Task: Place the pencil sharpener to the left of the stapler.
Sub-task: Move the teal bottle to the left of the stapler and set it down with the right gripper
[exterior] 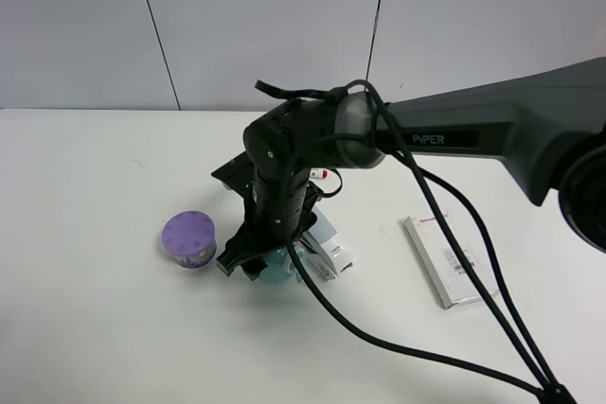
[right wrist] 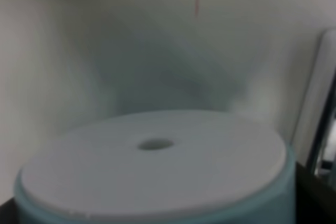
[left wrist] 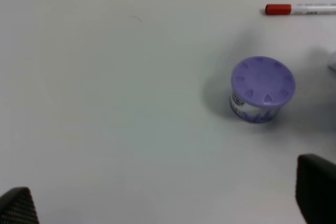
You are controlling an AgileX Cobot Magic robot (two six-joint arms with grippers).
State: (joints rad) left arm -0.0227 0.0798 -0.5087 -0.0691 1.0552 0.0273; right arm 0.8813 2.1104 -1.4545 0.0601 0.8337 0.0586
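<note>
Gripper of the right arm (exterior: 265, 267) sits low over the table (exterior: 95, 328), reaching in from the right to the middle of the exterior view, with its dark fingers on either side of the pencil sharpener (exterior: 277, 273). Only a sliver of the teal body shows beneath the wrist there. The right wrist view is filled by the sharpener's flat white face with a small hole at its centre and a teal rim around it, blurred because it is so close. Dark finger parts show at the lower corners of that view, hard against the teal body. The gripper is squeezing the sharpener, not only straddling it.

The sharpener is held low over the table just to the left of the stapler (exterior: 331, 251), close enough that the two may be touching. The stapler lies at an angle, partly hidden by the arm. On the sharpener's other side, near it but apart, stands a purple tub (exterior: 189, 238) with a dotted lid. A flat white box (exterior: 450, 260) lies well apart to the right.

The left gripper (left wrist: 167, 200) is spread wide with nothing between its fingers. Its wrist view shows the tub and, farther off, a marker (left wrist: 302, 9) with a red cap.
</note>
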